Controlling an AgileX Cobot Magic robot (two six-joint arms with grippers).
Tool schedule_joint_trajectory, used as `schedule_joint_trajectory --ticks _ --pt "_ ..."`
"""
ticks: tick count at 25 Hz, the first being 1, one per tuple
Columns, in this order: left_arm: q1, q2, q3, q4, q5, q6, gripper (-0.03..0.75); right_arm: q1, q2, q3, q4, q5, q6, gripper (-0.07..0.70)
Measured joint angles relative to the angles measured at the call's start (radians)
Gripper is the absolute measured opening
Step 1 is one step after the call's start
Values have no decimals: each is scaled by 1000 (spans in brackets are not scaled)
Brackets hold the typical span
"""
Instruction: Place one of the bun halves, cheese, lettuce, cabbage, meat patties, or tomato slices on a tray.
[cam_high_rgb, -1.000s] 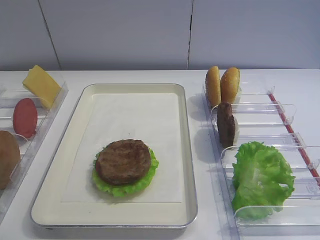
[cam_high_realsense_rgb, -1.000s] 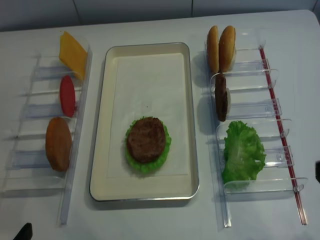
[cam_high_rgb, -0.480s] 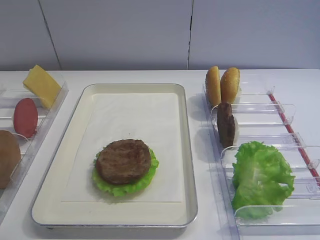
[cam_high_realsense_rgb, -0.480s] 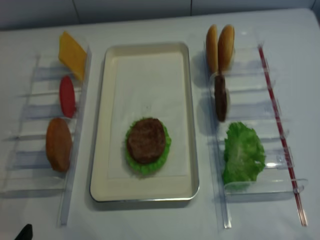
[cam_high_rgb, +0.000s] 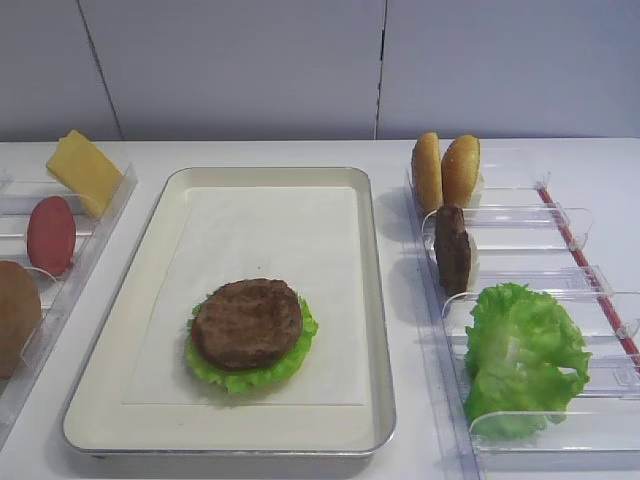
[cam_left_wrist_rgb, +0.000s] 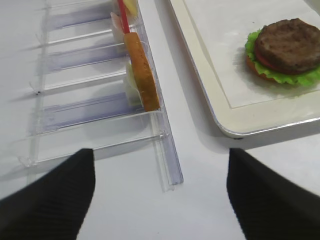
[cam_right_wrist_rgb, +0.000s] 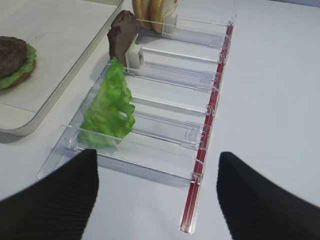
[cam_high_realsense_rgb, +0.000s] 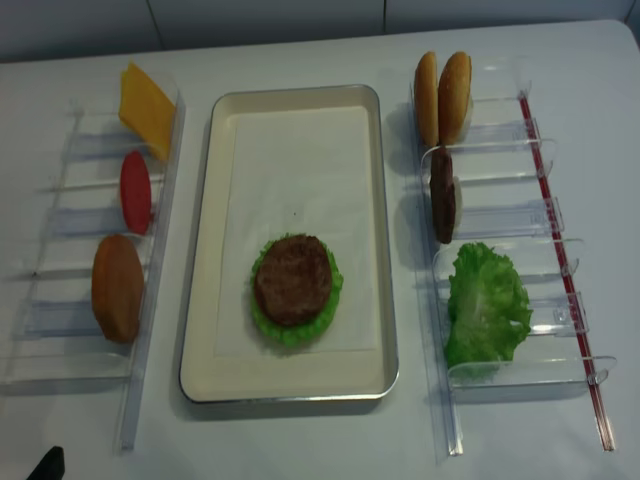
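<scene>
Ext high: we see no arm; tray (cam_high_rgb: 375, 300) holds patty (cam_high_rgb: 247, 323) on lettuce.

R wrist: right gripper (cam_right_wrist_rgb: 157, 197) gapes wide, empty; rack lettuce (cam_right_wrist_rgb: 110, 107) ahead-left.

L wrist: left gripper (cam_left_wrist_rgb: 160, 192) wide, empty; bun (cam_left_wrist_rgb: 141, 70) ahead, edge-on.

Each tool shows only as two broad black fingers, right (cam_right_wrist_rgb: 272, 202) and left (cam_left_wrist_rgb: 47, 192), with finely ribbed, matte pads and rounded inner edges, no markings

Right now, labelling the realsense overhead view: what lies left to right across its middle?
Bun half → tomato slice → tray → patty on lettuce → upright patty → loose lettuce.
</scene>
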Motion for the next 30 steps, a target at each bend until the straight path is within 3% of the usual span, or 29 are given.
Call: schedule_joint_trajectory --ticks 11,20,30 --pt "0 0 0 0 0 0 512 -12 0 0 0 0 2 461" --pt "0 0 0 0 0 0 512 -266 0 0 0 0 2 375" --pt "0 0 0 0 0 0 512 -287 0 0 0 0 2 255"
